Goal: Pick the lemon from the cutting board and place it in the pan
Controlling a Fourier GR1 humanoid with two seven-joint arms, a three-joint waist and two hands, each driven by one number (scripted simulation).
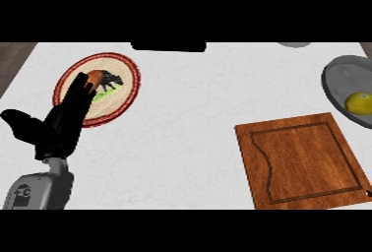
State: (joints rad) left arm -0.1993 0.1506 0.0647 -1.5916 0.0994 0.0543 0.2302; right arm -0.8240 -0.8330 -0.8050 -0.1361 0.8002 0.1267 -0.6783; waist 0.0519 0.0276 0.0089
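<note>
Lemon [359, 103] is sitting inside the pan [335, 81] at the right edge of the view, resting on the pan's grey floor near its lower right part; the frame is partly cropping it. Nothing is touching it. It is looking almost round from above, so I cannot tell a long axis or which way its tips are pointing.

Cutting board [301, 160] is lying just below-left of the pan, bare, nothing on it. Judging from this, the placing is done: lemon off the board and in the pan. At most a pull-back of the arm is remaining.

Right hand is not showing anywhere in the view.

Left hand [62, 123] is resting at the left side, released, fingers straight and pointing up, grasping nothing, fingertips overlapping the round red-rimmed plate [123, 96]. White counter [181, 128] is running under everything.
</note>
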